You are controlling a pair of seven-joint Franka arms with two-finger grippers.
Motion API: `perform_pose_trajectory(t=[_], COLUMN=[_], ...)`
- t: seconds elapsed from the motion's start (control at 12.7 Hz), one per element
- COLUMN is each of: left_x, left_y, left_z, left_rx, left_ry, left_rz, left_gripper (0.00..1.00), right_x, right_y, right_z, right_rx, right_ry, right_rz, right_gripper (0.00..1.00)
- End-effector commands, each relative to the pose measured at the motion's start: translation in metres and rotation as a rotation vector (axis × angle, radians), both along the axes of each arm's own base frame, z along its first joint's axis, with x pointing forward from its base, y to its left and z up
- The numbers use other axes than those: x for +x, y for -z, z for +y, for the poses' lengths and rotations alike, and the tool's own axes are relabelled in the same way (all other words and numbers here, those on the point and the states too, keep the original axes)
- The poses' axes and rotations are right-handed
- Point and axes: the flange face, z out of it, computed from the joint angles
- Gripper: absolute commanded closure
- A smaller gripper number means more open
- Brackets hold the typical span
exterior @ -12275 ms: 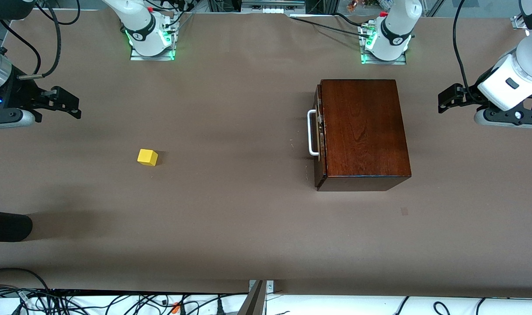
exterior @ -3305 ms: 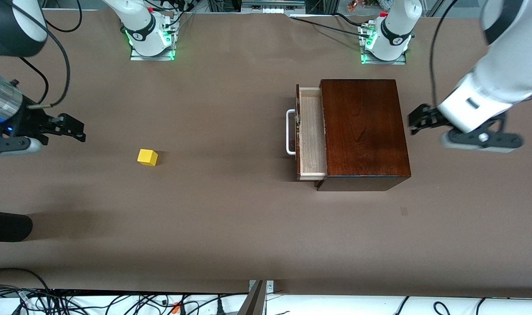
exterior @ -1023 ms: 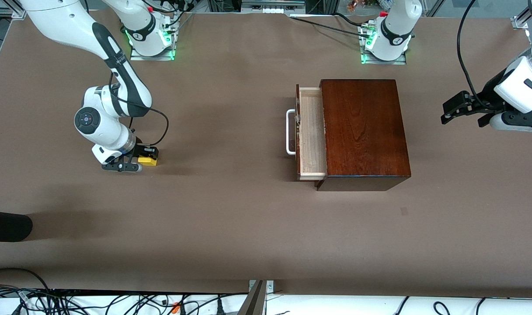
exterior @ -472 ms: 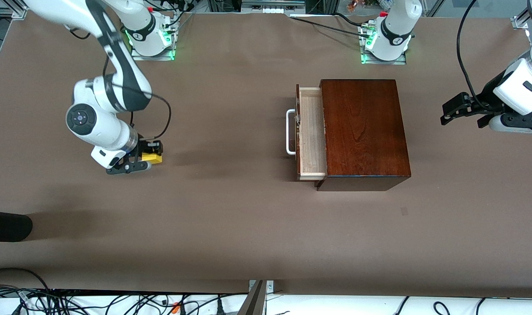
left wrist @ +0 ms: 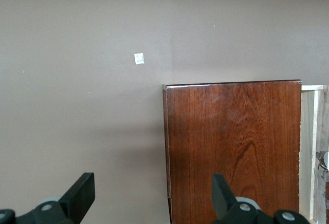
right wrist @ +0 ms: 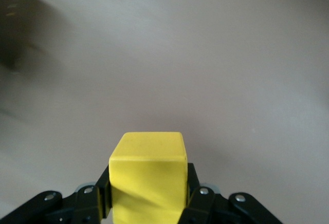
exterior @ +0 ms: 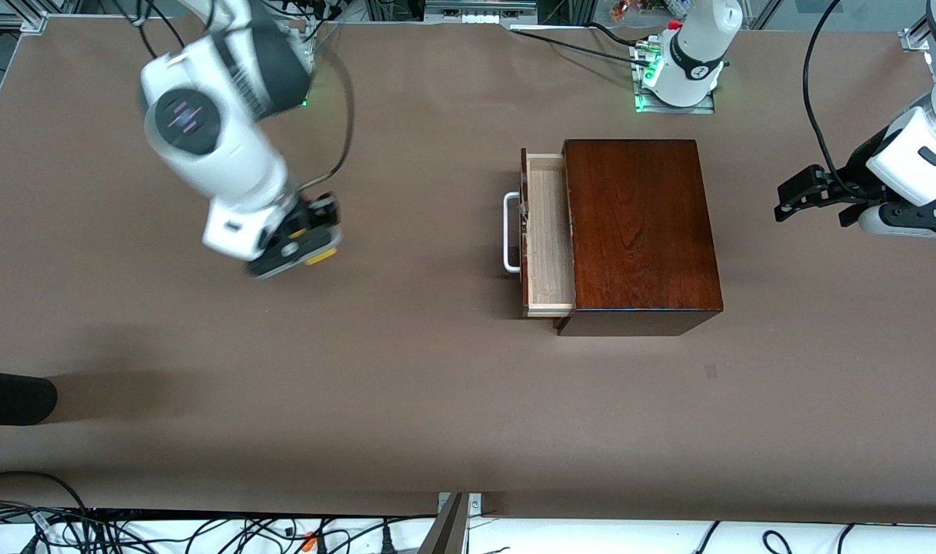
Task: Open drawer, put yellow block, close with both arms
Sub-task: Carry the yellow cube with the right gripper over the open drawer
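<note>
In the front view the right pincer (exterior: 308, 240) hangs in the air over bare worktop (exterior: 406, 385) toward the right arm's end, clenched on the yellow block (exterior: 321, 256), while the drawer (exterior: 548, 235) stands pulled out of the wooden box (exterior: 641, 231) with its white handle (exterior: 508, 232) facing the right arm's end. The left wrist view shows the left pincer (left wrist: 154, 198) released, fingers wide, waiting over the worktop just beside the box at the left arm's end. The right wrist view shows the block (right wrist: 149, 175) gripped between both fingers (right wrist: 198, 198), clear of the worktop.

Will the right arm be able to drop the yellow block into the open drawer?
Probably yes: the right end effector holds the yellow block, the drawer stands open, nothing lies between.
</note>
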Motion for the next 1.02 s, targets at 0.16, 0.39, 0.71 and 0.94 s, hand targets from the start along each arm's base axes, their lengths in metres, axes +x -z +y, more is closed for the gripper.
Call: perform_pose_trajectory(t=[0.16, 0.39, 0.71, 0.94], left_x=[0.006, 0.006, 0.007, 0.008], left_y=[-0.002, -0.001, 0.0, 0.002], left_z=[0.0, -0.001, -0.002, -0.002], left_rx=[-0.011, -0.011, -0.011, -0.011], left_ry=[0.022, 0.024, 0.025, 0.025], left_rz=[-0.001, 0.002, 0.002, 0.005], left_gripper=[0.0, 0.0, 0.0, 0.0], right_x=[-0.044, -0.063, -0.091, -0.103], right_y=[-0.026, -0.022, 0.0, 0.005], right_z=[0.129, 0.187, 0.251, 0.279], right_rx=[0.015, 0.021, 0.031, 0.041], right_ry=[-0.312, -0.438, -0.593, -0.7], right_rz=[-0.082, -0.123, -0.17, -0.209], right_gripper=[0.85, 0.85, 0.85, 0.85])
